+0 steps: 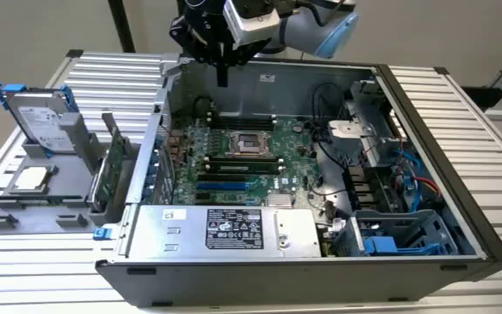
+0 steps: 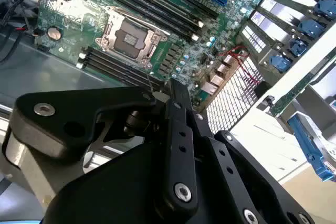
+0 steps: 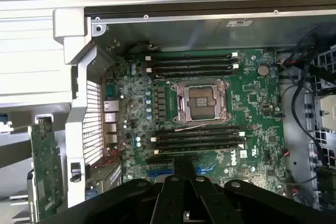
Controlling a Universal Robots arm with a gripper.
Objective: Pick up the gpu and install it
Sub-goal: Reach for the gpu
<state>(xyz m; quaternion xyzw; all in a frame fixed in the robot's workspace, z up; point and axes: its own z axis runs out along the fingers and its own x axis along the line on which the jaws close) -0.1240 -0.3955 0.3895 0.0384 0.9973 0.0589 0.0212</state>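
- The gripper (image 1: pixel 222 77) hangs over the far corner of the open computer case (image 1: pixel 277 278), above the motherboard (image 3: pixel 210 129). In both wrist views its fingers (image 3: pixel 184 169) lie together with nothing between them.
- The gpu (image 1: pixel 114 163) is not yet picked up. It stands on edge in the grey holder (image 1: pixel 68 180) just outside the case, on the exterior view's left. The first wrist view shows its green board (image 3: pixel 42 171) beyond the case wall.
- The step in hand looks like the reach for the card, so the task is at its start.
- To do it well, the fingers would need to part before they come down. They should take the board's upper edge rather than the cooler, and the card should come straight up out of its slot so it does not bind or tip the holder.
- The case wall stands between the gripper and the holder, so a low sideways path risks a knock.
- Besides the card, the holder carries a hard drive (image 1: pixel 40 121) with a blue frame, standing upright, and a flat processor chip (image 1: pixel 29 178) lying in its own recess.
- The case holds the motherboard with an empty processor socket (image 3: pixel 202 100) and dark memory slots on either side of it.
- A blue expansion slot (image 1: pixel 225 188) sits near the power supply (image 1: pixel 225 229), which lies along the near wall.
- Loose cables and a drive cage (image 1: pixel 399 235) take up the end on the exterior view's right.
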